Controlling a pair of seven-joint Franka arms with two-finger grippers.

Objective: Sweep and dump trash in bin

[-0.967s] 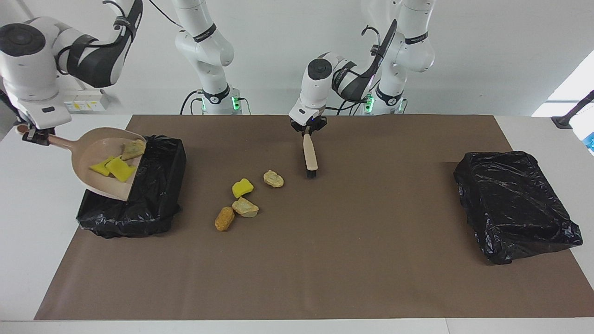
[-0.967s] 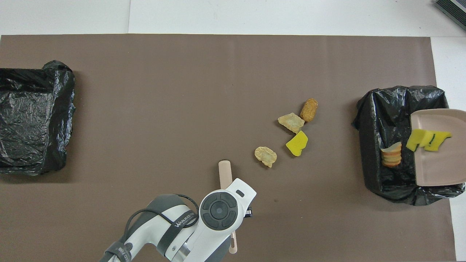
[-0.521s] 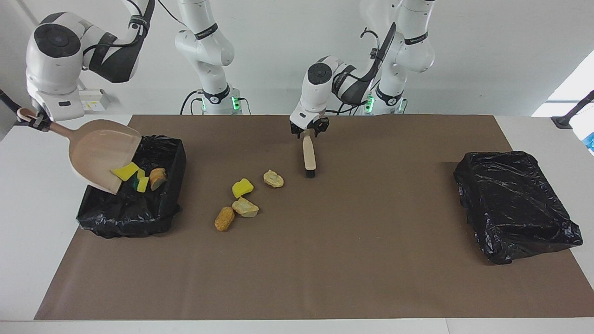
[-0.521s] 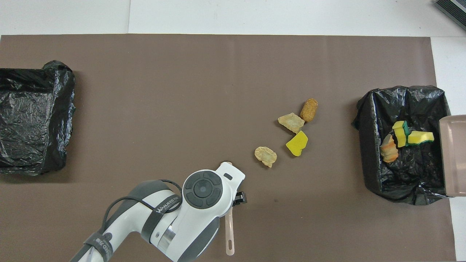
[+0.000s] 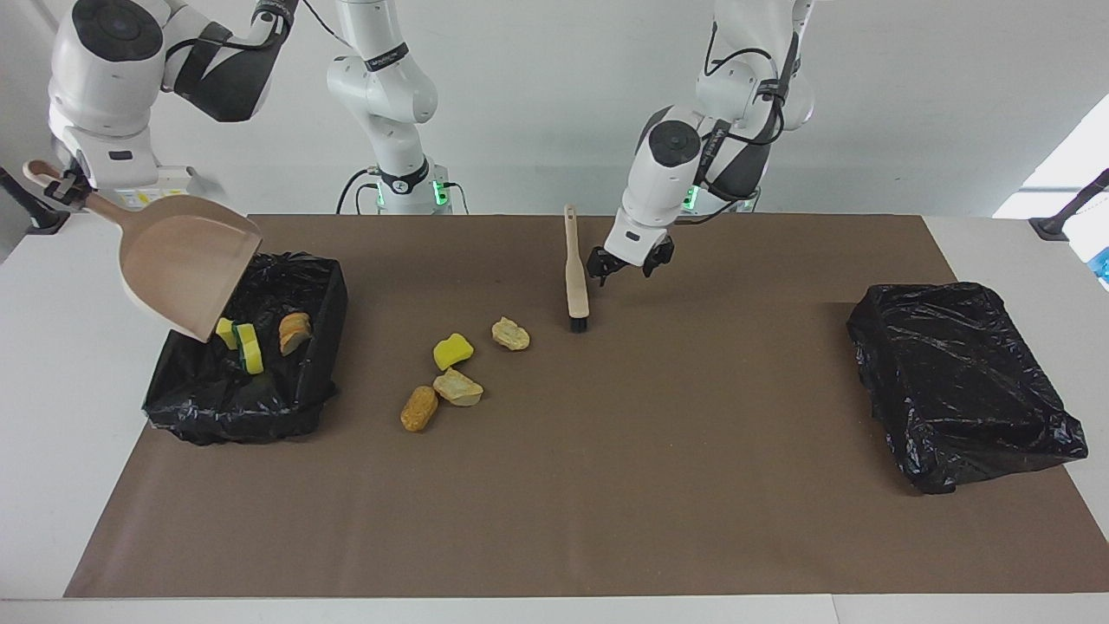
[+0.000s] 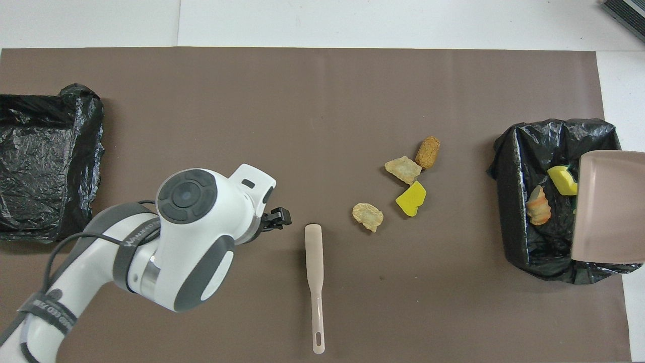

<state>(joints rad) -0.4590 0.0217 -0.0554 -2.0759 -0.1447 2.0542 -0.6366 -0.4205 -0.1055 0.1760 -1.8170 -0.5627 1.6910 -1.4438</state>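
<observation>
We see a brown mat under the brush. Well apart from the brush, toward the left arm's end, sits a closed black bag.

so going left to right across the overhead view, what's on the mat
empty black bin → left gripper → brush → pale lump → yellow sponge → bin with dumped trash → dustpan

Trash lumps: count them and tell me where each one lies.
7. Four on the brown mat: yellow sponge chunk, tan bread piece, pale crust piece, orange-brown roll. Three in the black-lined bin: two yellow sponges, one bread slice. More may be hidden.
</observation>
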